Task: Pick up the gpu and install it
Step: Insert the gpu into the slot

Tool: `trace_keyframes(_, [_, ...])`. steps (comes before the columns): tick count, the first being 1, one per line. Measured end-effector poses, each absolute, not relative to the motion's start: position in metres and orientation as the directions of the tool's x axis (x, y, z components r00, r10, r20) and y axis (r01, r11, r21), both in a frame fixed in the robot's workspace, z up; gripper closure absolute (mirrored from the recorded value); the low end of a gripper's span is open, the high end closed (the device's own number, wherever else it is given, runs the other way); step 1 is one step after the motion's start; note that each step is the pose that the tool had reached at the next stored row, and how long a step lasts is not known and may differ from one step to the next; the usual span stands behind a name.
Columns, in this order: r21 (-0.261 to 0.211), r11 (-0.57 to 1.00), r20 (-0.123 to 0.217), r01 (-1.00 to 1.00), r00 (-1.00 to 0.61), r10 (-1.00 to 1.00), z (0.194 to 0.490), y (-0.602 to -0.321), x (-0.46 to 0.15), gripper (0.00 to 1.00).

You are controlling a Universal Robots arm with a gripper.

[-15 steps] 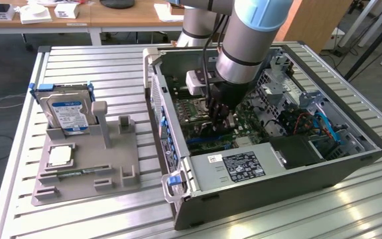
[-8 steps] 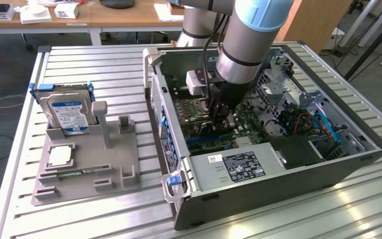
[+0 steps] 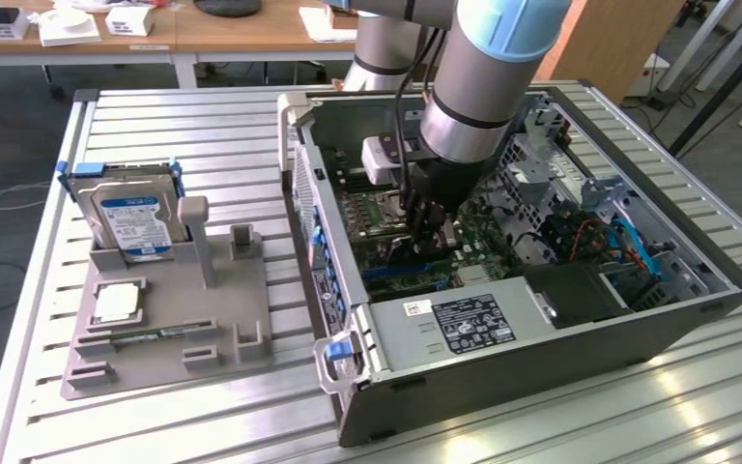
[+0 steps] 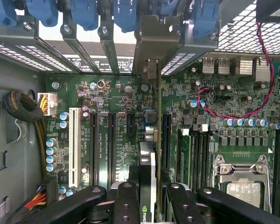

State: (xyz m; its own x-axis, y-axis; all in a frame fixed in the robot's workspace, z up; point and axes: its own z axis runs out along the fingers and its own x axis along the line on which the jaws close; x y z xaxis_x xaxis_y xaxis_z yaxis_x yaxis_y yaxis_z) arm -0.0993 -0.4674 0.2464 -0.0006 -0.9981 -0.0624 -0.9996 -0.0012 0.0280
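The gpu (image 4: 149, 158) shows edge-on in the wrist view, standing upright over the black expansion slots of the green motherboard (image 4: 112, 93). Its silver end bracket (image 4: 156, 42) rests against the case's rear slot openings. My gripper (image 4: 151, 198) is shut on the gpu, with a black finger (image 4: 126, 198) on either side of the card. From the exterior view, the gripper (image 3: 429, 220) reaches down inside the open computer case (image 3: 513, 387), over the motherboard's middle. Whether the card's edge sits fully in the slot is hidden.
A white PCI slot (image 4: 74, 144), blue slot latches (image 4: 84, 11), a red-black cable (image 4: 233, 112) and the CPU socket (image 4: 242, 186) surround the card. The power supply (image 3: 474, 324) fills the case's near end. A grey holder (image 3: 216, 362) at the exterior view's left carries a hard drive (image 3: 132, 217), CPU (image 3: 116, 303) and memory stick (image 3: 152, 334).
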Motion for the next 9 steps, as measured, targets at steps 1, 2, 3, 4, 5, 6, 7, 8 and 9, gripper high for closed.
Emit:
trace_keyframes(1, [0.028, -0.001, -0.062, -1.0, -0.001, -0.998, 0.2463, -0.4674, -0.0992, 0.73])
trace_keyframes(2, [0.028, 0.0, -0.062, -1.0, -0.001, -0.998, 0.2463, -0.4674, -0.0992, 0.73])
trace_keyframes(3, [0.028, 0.0, -0.062, -1.0, -0.001, -0.998, 0.2462, -0.4674, -0.0992, 0.73])
trace_keyframes(4, [0.028, 0.0, -0.062, -1.0, -0.001, -0.998, 0.2462, -0.4674, -0.0992, 0.73])
trace_keyframes(5, [0.028, 0.0, -0.062, -1.0, -0.001, -0.998, 0.2462, -0.4674, -0.0993, 0.73])
trace_keyframes(6, [0.028, 0.0, -0.062, -1.0, -0.001, -0.998, 0.2461, -0.4674, -0.0993, 0.73])
trace_keyframes(7, [0.028, 0.0, -0.062, -1.0, -0.001, -0.998, 0.2459, -0.4674, -0.0992, 0.73])
trace_keyframes(8, [0.028, 0.0, -0.062, -1.0, -0.001, -0.998, 0.2456, -0.4674, -0.0993, 0.73])
trace_keyframes(9, [0.028, 0.0, -0.062, -1.0, -0.001, -0.998, 0.2455, -0.4674, -0.0993, 0.73])
